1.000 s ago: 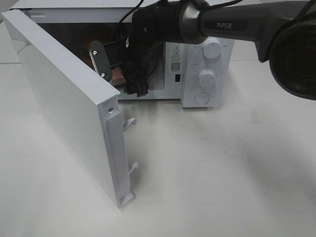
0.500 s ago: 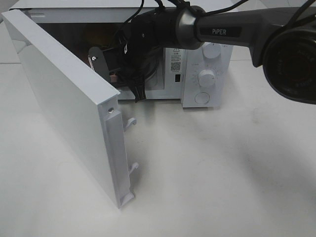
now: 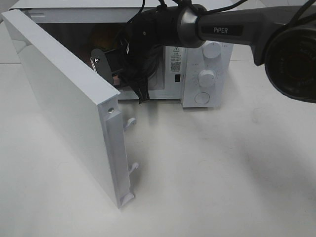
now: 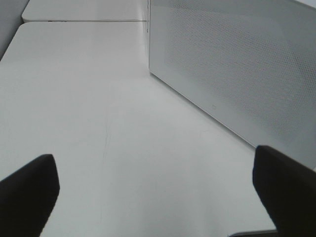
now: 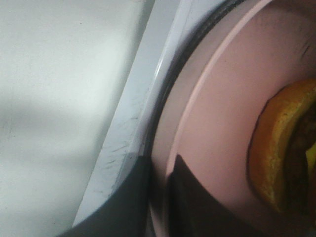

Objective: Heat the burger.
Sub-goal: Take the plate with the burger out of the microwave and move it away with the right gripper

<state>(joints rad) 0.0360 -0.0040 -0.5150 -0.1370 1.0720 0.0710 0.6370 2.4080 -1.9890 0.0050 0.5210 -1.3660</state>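
Right gripper (image 5: 158, 197) inside microwave (image 3: 207, 74), jaws pinching pink plate (image 5: 217, 123) rim; burger (image 5: 281, 148) on plate just beyond fingertips. Left gripper (image 4: 158, 197) spread wide above table (image 4: 98, 98).

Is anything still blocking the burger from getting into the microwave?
Nothing visible does. The microwave door is swung wide open, and the burger sits on the pink plate at the oven's opening, with the right gripper closed on the plate's rim.
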